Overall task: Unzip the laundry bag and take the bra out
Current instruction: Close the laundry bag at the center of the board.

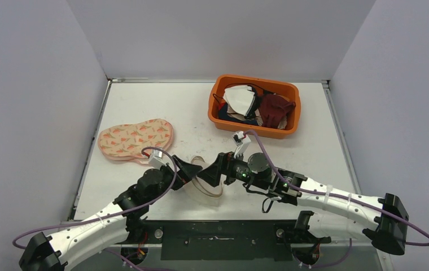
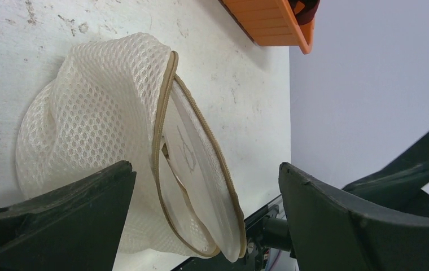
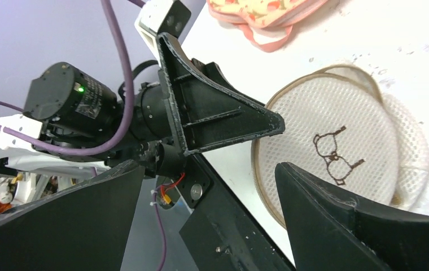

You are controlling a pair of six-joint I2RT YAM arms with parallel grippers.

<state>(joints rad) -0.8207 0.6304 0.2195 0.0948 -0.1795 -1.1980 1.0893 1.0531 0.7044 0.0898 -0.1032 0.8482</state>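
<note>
Left fingers (image 2: 88, 203) and right fingers (image 3: 325, 197) gape wide, holding nothing, likely because the bra (image 1: 136, 140) lies outside the unzipped laundry bag (image 2: 88, 124).

The round white mesh laundry bag (image 1: 205, 189), its tan zipper undone and lid gaping, lies near centre. The peach, carrot-printed bra (image 1: 136, 139) lies flat on the tabletop (image 1: 161, 107), left and farther back.

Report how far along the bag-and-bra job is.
Done: the laundry bag is unzipped, its zip edge gaping, and the bra lies on the table, apart from it. In hand: nothing. The left fingers and right fingers stand open beside the bag, holding nothing. Left: apparently more handling of the open bag.
</note>
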